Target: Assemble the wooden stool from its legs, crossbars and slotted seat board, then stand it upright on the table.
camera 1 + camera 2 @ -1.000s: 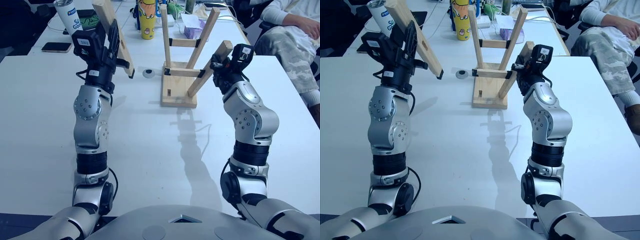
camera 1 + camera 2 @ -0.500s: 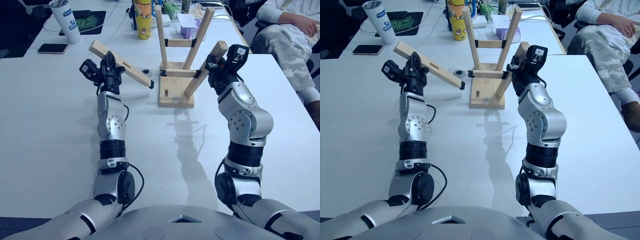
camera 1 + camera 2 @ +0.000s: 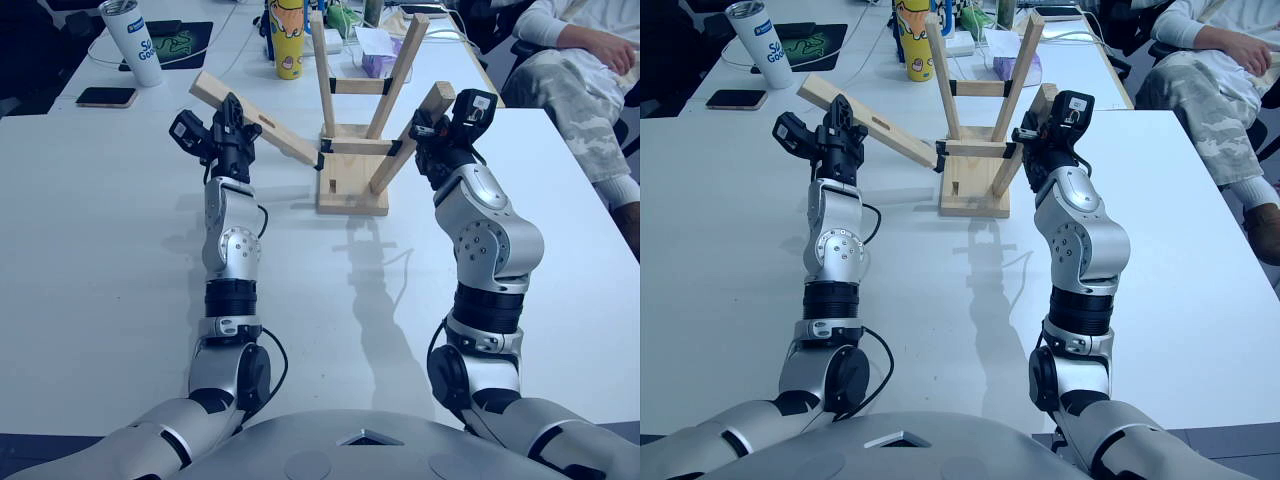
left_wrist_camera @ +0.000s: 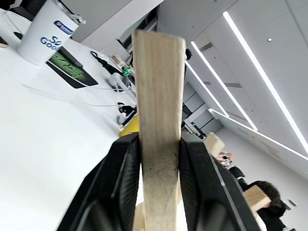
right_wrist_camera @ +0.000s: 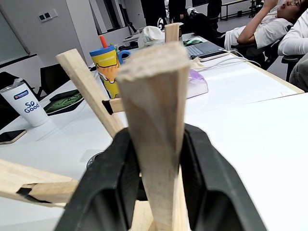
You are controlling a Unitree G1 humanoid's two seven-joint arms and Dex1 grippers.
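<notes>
wooden stool (image 3: pixel 356 150), pale and only half built, sits upside down on the white worktop (image 3: pixel 100 260). its slotted seat board (image 3: pixel 352 198) lies flat on the surface and three legs poke up. the left end effector (image 3: pixel 235 127) is clamped on the loose fourth wooden leg (image 3: pixel 280 140), nearer the leg's upper end, and the wrist view shows both fingers pressed against its sides. that leg's long axis slants down from the robot's far left toward the stool. its low end is right at the stool's left corner by the black-tipped crossbar (image 3: pixel 360 146), touching or just shy, can't tell. the right end effector (image 3: pixel 430 135) is closed on the leaning right-hand leg (image 3: pixel 396 167), bracing the frame. so the fit is the left arm's job: the leg probably needs tipping more upright, with its low end steered into the joint.
</notes>
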